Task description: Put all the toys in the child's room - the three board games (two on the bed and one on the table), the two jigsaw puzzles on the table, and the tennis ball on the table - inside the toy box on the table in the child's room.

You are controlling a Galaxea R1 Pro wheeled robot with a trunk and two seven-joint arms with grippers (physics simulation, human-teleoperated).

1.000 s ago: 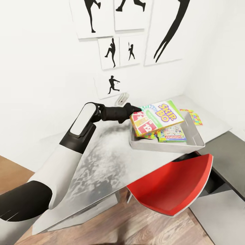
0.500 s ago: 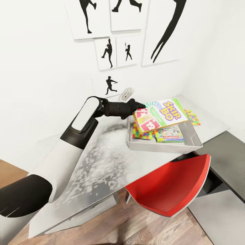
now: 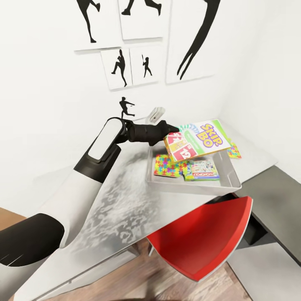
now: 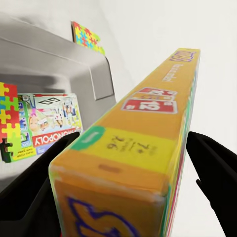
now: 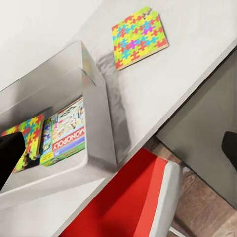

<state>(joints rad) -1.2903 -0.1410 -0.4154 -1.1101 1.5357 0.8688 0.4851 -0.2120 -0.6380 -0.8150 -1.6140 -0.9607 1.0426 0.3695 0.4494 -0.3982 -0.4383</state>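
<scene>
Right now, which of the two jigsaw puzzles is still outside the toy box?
The jigsaw puzzle lying on the table beyond the toy box's far wall; the other jigsaw puzzle lies inside, beside the Monopoly box.

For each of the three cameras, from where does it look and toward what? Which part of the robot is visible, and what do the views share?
Head view: from the robot's head, forward and down over the table and toy box; the left arm and left hand gripping the Skip-Bo box show.
Left wrist view: along the left hand's fingers, which clamp the Skip-Bo box edge.
Right wrist view: from above, down on the toy box, loose jigsaw puzzle and red chair; a dark finger shows.
Shared: all three see the Monopoly box in the toy box.
</scene>
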